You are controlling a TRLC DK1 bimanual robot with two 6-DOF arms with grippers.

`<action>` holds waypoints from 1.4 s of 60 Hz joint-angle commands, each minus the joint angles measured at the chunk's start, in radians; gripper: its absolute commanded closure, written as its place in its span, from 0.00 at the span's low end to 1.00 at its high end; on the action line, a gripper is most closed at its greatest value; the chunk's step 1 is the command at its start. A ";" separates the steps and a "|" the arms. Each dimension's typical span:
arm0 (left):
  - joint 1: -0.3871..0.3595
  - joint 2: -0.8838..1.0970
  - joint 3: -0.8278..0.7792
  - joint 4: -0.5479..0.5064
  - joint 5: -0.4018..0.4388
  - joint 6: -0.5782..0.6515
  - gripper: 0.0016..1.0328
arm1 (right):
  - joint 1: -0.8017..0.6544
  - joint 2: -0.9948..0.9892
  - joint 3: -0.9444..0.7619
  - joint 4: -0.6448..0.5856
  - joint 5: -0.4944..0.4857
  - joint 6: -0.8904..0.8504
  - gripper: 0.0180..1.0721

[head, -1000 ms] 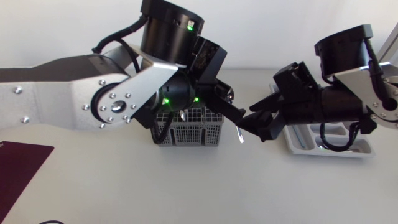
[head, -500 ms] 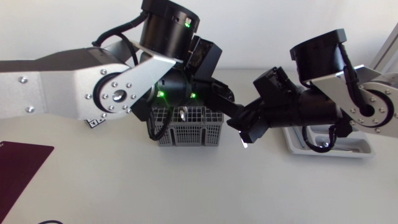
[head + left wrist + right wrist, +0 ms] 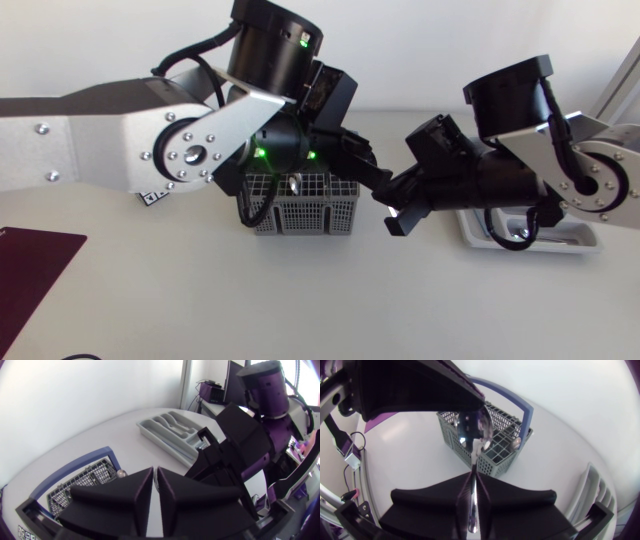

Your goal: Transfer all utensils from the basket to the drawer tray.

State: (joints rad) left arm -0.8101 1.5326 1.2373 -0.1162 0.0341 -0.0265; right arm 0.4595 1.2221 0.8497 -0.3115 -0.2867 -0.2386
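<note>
Our right tool [image 3: 473,479] had swung in and pinched the shiny metal spoon [image 3: 476,430]; our left tool [image 3: 155,474], clamped too, needed releasing first.

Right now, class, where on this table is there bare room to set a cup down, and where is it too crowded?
Free: the wide front strip of table, from the dark red mat rightward, in front of the basket. Crowded: between basket and drawer tray, where the left tool and right tool meet around a spoon.
</note>
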 commanded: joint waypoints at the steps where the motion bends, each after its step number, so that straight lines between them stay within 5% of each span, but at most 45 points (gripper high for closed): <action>1: 0.012 0.014 0.042 -0.010 0.009 -0.020 0.71 | 0.008 -0.018 -0.034 -0.012 -0.005 -0.004 0.94; 17: 0.031 0.012 0.091 -0.046 0.009 -0.024 0.51 | -0.016 -0.036 -0.049 -0.057 -0.063 -0.036 0.94; 31: 0.092 -0.020 0.113 -0.083 0.010 0.002 0.48 | -0.154 -0.049 -0.046 -0.159 -0.174 -0.171 0.94; 60: 0.256 -0.115 0.016 -0.152 0.058 0.132 0.45 | -0.703 0.139 0.077 -0.468 -0.295 -0.900 0.94; 71: 0.289 -0.135 -0.033 -0.158 0.072 0.180 0.44 | -0.868 0.269 0.180 -0.552 -0.284 -1.171 0.94; 84: 0.315 -0.138 -0.081 -0.151 0.090 0.194 0.44 | -0.975 0.398 0.229 -0.508 -0.186 -1.384 0.94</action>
State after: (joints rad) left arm -0.5037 1.4136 1.1950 -0.2680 0.1089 0.1371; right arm -0.4850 1.5635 1.0580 -0.8333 -0.4969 -1.5051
